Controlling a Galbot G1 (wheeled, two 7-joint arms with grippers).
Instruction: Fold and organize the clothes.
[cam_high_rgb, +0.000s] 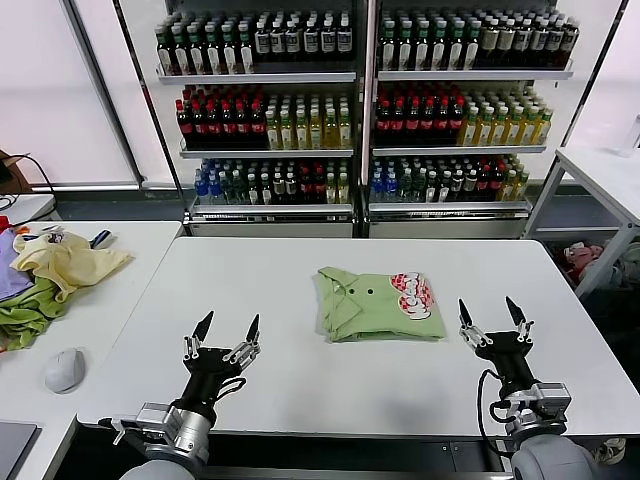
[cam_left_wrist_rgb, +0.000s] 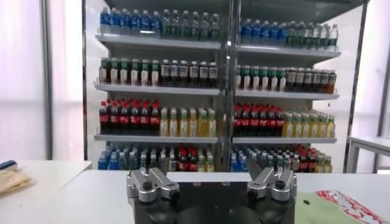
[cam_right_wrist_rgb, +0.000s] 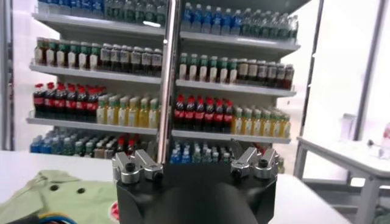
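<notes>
Shelves of bottles (cam_high_rgb: 360, 100) stood behind the white table (cam_high_rgb: 300, 370). At its middle lay the folded polo shirt (cam_high_rgb: 378, 303), likely light, limp and best pinched at an edge. Left gripper (cam_high_rgb: 228, 328) and right gripper (cam_high_rgb: 490, 312) hovered near, jaws wide, empty.

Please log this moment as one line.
shirt: folded, table centre | left claw: open, empty | right claw: open, empty

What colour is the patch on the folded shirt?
Red and white, on the light green shirt; the head view shows it best.
</notes>
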